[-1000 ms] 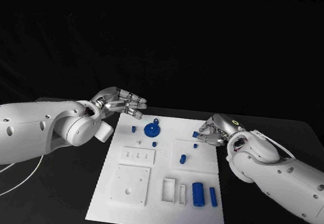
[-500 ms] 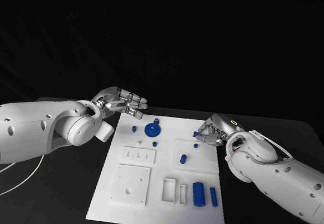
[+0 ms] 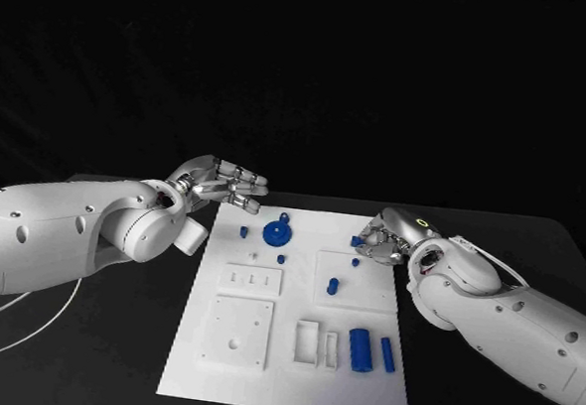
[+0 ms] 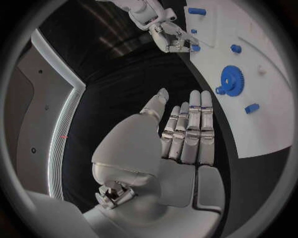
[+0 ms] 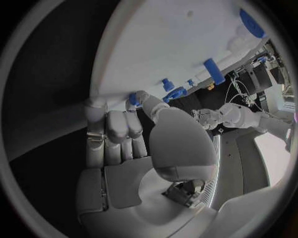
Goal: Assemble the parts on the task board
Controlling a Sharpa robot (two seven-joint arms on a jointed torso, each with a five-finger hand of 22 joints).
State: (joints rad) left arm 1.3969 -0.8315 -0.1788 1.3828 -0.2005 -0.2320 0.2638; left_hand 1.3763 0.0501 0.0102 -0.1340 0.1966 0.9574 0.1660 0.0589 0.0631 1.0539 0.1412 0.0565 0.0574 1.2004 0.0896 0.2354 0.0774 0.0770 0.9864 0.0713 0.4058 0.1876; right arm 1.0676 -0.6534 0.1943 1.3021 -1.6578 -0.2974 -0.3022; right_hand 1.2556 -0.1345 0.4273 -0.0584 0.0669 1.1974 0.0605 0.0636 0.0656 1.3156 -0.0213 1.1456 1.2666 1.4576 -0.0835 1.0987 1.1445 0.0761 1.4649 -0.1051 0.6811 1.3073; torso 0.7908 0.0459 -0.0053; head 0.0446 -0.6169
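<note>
Task board point(image 3: 288, 362) lengthwise away from robot

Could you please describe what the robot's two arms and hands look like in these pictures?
Both arms are smooth, rounded white shells with small dark screw holes. The left arm trails a thin white cable beneath it. The right arm carries a small yellow-green ring light near its wrist. The left hand and the right hand are silver metal, with segmented fingers and paler pads on the palm side.
</note>
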